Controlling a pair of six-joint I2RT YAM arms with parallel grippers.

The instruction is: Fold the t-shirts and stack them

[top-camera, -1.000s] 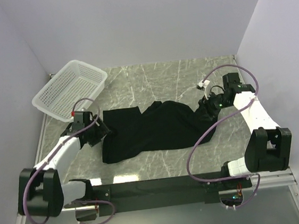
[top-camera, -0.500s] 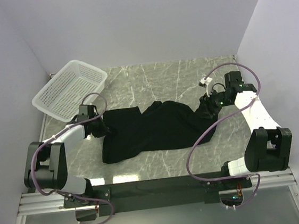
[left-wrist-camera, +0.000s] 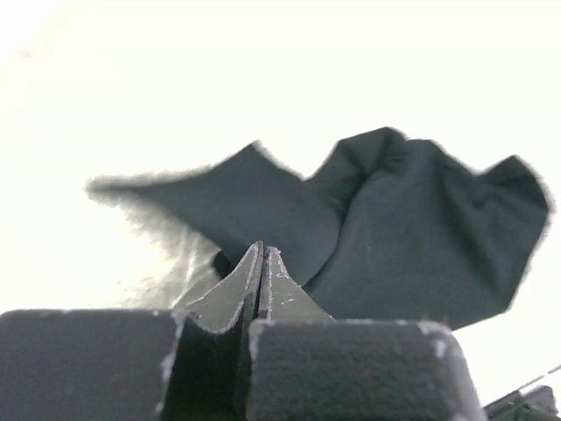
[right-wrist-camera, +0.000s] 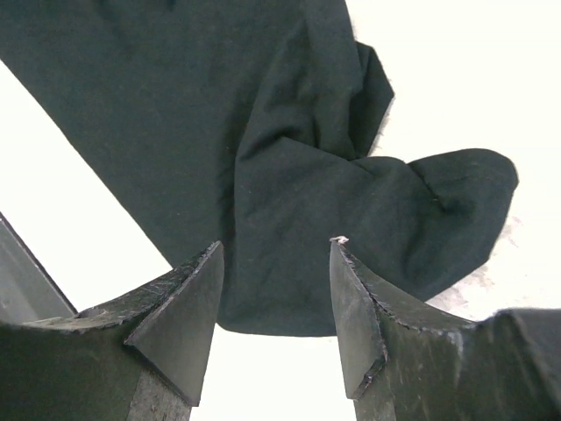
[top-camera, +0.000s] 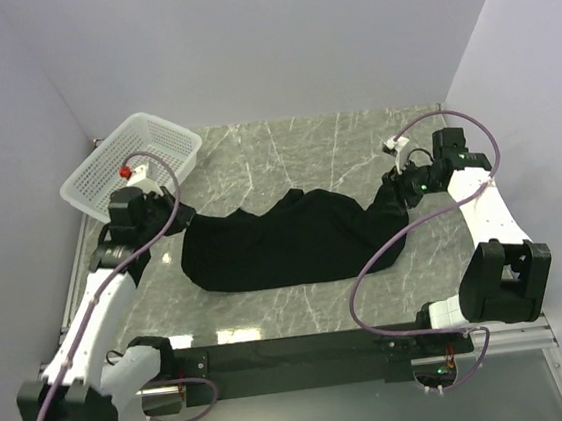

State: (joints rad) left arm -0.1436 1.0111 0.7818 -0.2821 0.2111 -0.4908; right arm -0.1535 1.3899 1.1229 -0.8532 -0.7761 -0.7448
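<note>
Black shirt [top-camera: 285,245] lies bunched mid-table [top-camera: 305,148], stretched btwn both arms, basket [top-camera: 144,149] at far left. L gripper [top-camera: 175,222] is pinched tight on shirt's left edge, cloth running up to its tips. R gripper [right-wrist-camera: 276,246] hangs over shirt's right end w/ jaws apart, nothing btwn them.

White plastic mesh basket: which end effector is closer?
Left. The left end effector sits close beside the basket; the right end effector is far across the table.
</note>
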